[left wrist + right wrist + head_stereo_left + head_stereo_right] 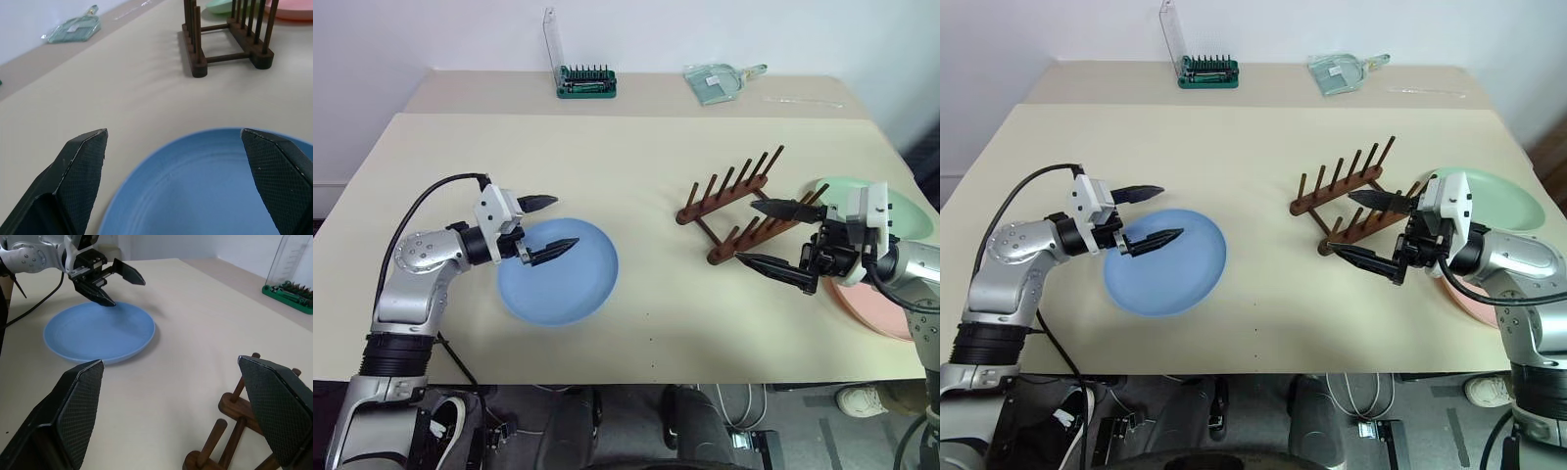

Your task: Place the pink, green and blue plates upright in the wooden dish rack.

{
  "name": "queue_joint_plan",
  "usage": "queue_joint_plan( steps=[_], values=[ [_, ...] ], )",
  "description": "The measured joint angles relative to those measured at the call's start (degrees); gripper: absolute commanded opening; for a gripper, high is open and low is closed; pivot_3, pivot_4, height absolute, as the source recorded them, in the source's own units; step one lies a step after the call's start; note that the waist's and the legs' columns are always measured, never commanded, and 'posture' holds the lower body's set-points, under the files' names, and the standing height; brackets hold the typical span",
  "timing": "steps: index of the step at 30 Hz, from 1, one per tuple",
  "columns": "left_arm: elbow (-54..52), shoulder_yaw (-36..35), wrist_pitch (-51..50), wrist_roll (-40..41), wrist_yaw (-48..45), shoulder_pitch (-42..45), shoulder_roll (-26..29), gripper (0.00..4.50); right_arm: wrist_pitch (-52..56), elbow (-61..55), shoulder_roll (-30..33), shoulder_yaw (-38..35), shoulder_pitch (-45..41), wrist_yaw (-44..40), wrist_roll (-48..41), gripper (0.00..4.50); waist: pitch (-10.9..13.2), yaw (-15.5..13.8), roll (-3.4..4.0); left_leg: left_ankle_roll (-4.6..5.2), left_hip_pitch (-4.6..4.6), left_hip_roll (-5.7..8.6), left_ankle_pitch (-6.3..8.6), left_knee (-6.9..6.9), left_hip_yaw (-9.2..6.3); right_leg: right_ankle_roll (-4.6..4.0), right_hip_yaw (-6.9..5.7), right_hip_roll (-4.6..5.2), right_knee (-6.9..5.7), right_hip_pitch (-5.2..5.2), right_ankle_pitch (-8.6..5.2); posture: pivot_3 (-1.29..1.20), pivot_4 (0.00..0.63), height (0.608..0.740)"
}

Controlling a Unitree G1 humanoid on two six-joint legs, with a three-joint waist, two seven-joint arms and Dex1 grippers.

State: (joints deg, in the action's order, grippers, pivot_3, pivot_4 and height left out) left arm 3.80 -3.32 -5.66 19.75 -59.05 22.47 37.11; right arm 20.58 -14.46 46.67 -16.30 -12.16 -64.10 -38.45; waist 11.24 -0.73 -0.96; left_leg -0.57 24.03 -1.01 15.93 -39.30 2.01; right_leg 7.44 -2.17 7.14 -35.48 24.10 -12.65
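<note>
The blue plate [558, 272] lies flat on the table's left half. My left gripper [563, 223] hovers open over its far left rim, fingers level and pointing right; the plate [205, 191] lies just under and ahead of the fingertips. The wooden dish rack [734, 211] stands empty right of centre. My right gripper [746, 232] is open just beside the rack's near right end, pointing left, with nothing between its fingers. Behind that arm at the right edge lie the green plate [906, 211] and, nearer, the pink plate [867, 304], both flat and partly hidden.
A green-and-clear bit case [585, 83] stands open at the back of the table, and a clear flat packet [715, 81] lies at the back right. Bare tabletop separates the blue plate from the rack. The table's right edge runs close by the pink plate.
</note>
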Motion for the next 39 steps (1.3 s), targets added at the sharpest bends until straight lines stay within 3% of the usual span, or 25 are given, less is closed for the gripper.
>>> queue_joint_plan(
  steps=[10,16,25,30,34,39],
  values=[
    [-1.37,0.05,-0.51,0.04,1.34,-1.6,-0.5,4.5,0.44,0.22,-0.08,0.27,-1.34,0.17,-0.06,4.47,0.0,-0.04,0.0,0.0,0.0,0.0,0.0,0.0,0.0,0.0,0.0,0.0,-0.01,0.0,0.0,0.0,0.15,0.724],
    [-0.44,0.34,-2.4,-0.34,0.63,2.13,0.09,4.5,0.53,0.77,-0.15,0.27,-2.68,0.1,-0.41,4.47,0.0,0.01,0.0,0.0,0.0,0.0,0.0,0.0,0.01,0.0,0.0,0.0,0.02,0.0,0.0,0.0,0.15,0.724],
    [-0.57,-0.98,-4.44,0.47,-0.33,2.12,3.32,4.5,-2.24,3.1,-3.48,3.8,-6.42,0.25,1.49,4.47,0.0,0.01,0.01,0.0,0.01,-0.01,0.0,0.01,0.02,0.0,0.0,-0.01,0.02,0.02,0.0,0.0,0.15,0.724],
    [-4.35,-0.13,-15.99,4.51,2.66,6.96,1.03,4.5,-3.14,4.19,-3.52,3.98,-8.04,-0.34,1.77,4.47,0.0,-0.23,-0.03,0.0,0.04,0.02,0.0,-0.05,-0.07,0.0,-0.01,-0.01,0.03,-0.06,0.0,0.0,0.15,0.724],
    [-11.13,6.66,-32.66,5.27,9.86,17.79,-3.82,4.5,-3.0,3.83,0.2,-0.23,-1.9,-2.41,1.39,4.47,0.0,-1.45,-0.03,0.0,0.15,0.08,0.0,-0.12,-0.2,0.02,-0.05,-0.01,0.08,-0.12,0.01,0.0,0.15,0.724],
    [-13.69,19.54,-38.0,0.41,13.33,20.67,-9.75,4.5,-2.55,2.69,3.11,-10.05,6.29,-2.85,0.54,4.47,-0.03,-1.14,0.01,0.0,-0.07,0.02,0.0,-0.09,-0.2,0.01,-0.04,-0.12,0.15,-0.26,0.0,0.0,0.15,0.724]
  ],
)
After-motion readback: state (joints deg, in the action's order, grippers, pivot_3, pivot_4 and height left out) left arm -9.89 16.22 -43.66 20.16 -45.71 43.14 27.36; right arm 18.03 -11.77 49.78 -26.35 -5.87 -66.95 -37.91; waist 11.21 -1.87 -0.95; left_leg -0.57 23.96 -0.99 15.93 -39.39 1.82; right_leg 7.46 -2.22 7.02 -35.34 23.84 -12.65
